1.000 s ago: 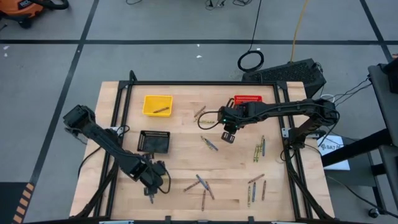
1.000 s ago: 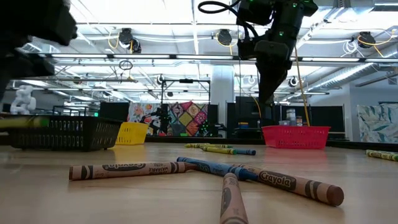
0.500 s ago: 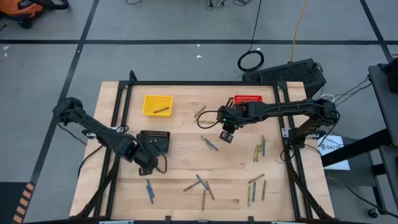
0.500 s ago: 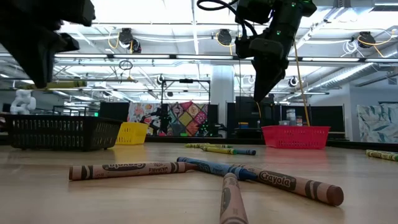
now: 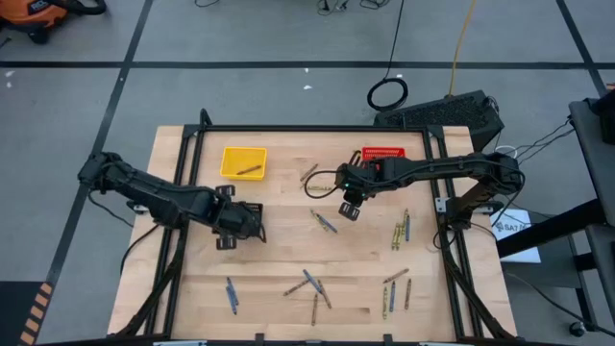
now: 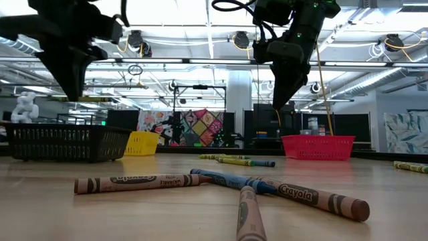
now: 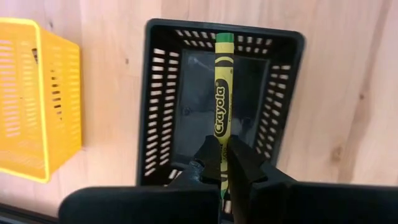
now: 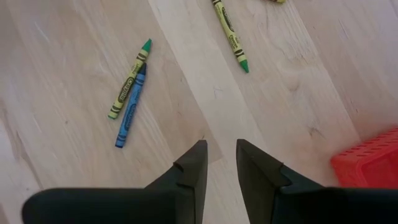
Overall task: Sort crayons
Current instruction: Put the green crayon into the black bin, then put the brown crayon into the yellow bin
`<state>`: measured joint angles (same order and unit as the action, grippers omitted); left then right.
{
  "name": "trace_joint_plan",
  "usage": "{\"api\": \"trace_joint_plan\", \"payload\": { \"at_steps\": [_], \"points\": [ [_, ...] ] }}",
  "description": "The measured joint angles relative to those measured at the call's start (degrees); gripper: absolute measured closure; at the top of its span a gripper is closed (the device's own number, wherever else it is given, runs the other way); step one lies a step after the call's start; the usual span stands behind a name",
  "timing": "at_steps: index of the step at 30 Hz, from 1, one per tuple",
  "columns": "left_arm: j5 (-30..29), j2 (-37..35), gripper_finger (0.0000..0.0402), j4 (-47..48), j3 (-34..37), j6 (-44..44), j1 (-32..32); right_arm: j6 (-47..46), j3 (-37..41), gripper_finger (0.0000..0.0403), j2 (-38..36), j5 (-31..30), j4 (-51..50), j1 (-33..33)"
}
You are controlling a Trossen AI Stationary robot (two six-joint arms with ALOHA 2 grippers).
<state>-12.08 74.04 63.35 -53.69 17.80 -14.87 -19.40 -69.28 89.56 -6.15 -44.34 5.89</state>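
From above, the left gripper (image 5: 236, 229) hangs over the black basket (image 5: 252, 209) on the wooden table (image 5: 279, 259), while loose crayons (image 5: 323, 222) lie scattered and the right gripper (image 5: 350, 210) hovers empty near the red basket (image 5: 384, 154). At table height, a brown crayon (image 6: 134, 182) lies flat before a bright workshop room. In the left wrist view the fingers (image 7: 208, 163) are clenched on a yellow-green crayon (image 7: 222, 87), its long axis pointing straight forward over the basket, green tip away; the right wrist view shows parted fingers (image 8: 194, 167) holding nothing.

Three baskets (image 5: 242, 161) – about twenty crayons (image 5: 323, 222).
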Motion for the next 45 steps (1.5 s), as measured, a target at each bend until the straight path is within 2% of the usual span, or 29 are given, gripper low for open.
{"api": "trace_joint_plan", "payload": {
  "at_steps": [10, 19, 29, 40, 45],
  "points": [
    [4.11, 0.13, 0.0395, -1.56, 0.57, -1.77, 2.16, -3.2, 0.0, 0.033, 0.0, 0.0, -0.08, 0.01],
    [3.45, 0.22, 0.0392, -7.5, 8.76, -5.28, 2.42, -7.12, 0.0, 0.033, 0.0, -0.01, -1.3, 0.0],
    [2.37, 0.22, 0.0391, -7.69, 11.72, -8.45, 7.09, -9.91, 0.0, 0.033, 0.0, 0.0, -1.42, 0.0],
    [3.01, 0.2, 0.0338, -8.04, 11.69, -9.28, 8.87, -9.95, 0.0, 0.033, 0.0, 0.0, -1.57, 0.0],
    [3.02, 0.2, 0.0331, -8.04, 11.69, -9.28, 8.87, -9.9, 0.0, 0.033, 0.0, 0.26, -2.13, 0.0]
  ]
}}
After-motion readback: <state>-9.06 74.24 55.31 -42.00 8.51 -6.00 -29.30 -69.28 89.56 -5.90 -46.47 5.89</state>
